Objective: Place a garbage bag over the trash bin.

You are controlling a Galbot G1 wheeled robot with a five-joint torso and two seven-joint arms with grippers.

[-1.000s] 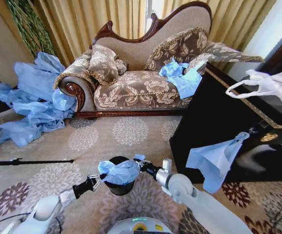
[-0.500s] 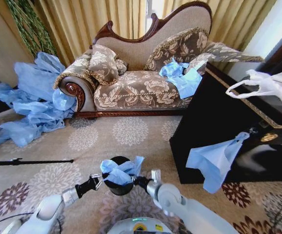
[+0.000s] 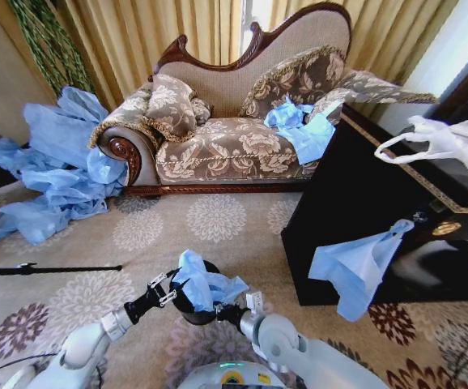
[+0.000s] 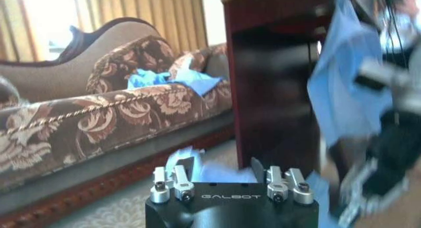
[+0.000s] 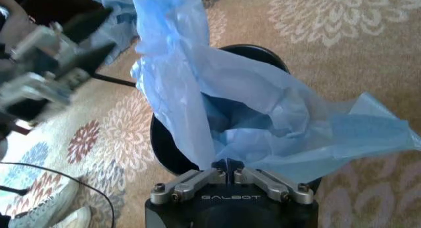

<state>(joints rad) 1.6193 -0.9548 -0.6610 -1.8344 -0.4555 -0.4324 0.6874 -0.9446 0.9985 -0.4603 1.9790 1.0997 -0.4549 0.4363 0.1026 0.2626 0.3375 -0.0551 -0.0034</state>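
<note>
Bag (image 3: pixel 206 285) now bunched higher over our bin (image 3: pixel 192 312) on the carpet; right gripper (image 5: pixel 227 172) has swung nearer, clamped on its edge. Left gripper (image 3: pixel 168 292) grip unclear. Mouth not seated.

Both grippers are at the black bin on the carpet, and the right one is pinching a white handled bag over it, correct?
Not quite. The right gripper is pinching the light-blue garbage bag, as the right wrist view shows. The rest holds: both it and the left gripper are at the black bin on the carpet.
</note>
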